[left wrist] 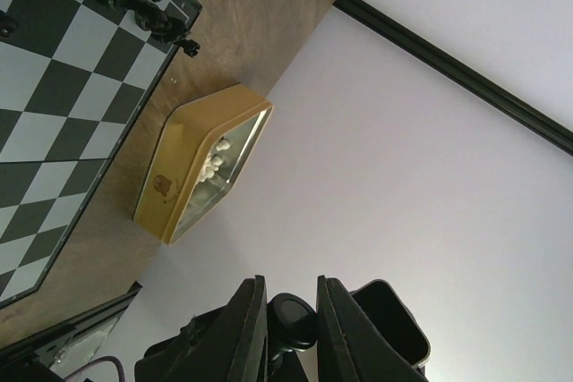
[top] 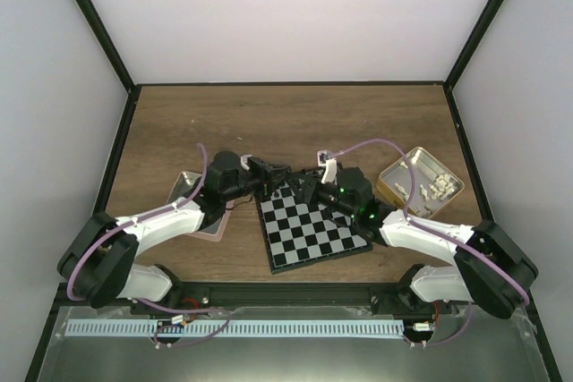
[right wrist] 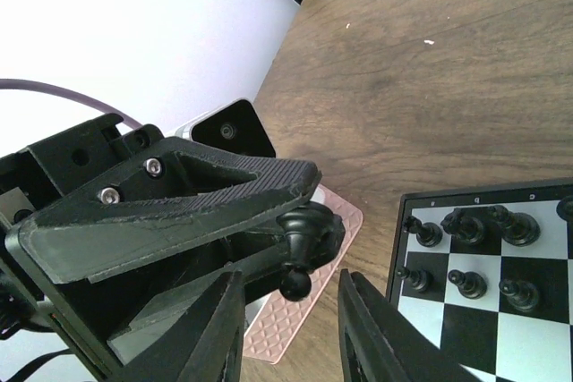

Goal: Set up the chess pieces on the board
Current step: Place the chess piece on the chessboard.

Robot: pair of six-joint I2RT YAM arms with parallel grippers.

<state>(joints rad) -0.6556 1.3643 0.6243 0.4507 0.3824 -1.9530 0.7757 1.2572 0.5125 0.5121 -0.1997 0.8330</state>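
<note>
Passing a black piece from arm to arm is judged to be the step in hand. The left gripper is clamped on the piece, jaws narrow, with the piece showing between its fingers in its own wrist view. The right gripper has one finger on either side of the piece's lower end, jaws part-way apart with a gap on each side; no contact is seen. The exchange is in the air near the far left corner of the board, clear of its surface. Black pieces occupy the two ranks at the board's far edge, but the arms cover part of them, so no full count can be made. No white pieces are seen on the board; white pieces lie in the tin to its right. A pink tray lies on the left beside the board. Assessment: the black side is well advanced and the white side is not begun. The next move calls for the right jaws to grip the piece squarely before the left lets go, then to set it upright on a vacant square in the black ranks. Risk: a small, rounded piece gripped off-centre may twist or drop.
</note>
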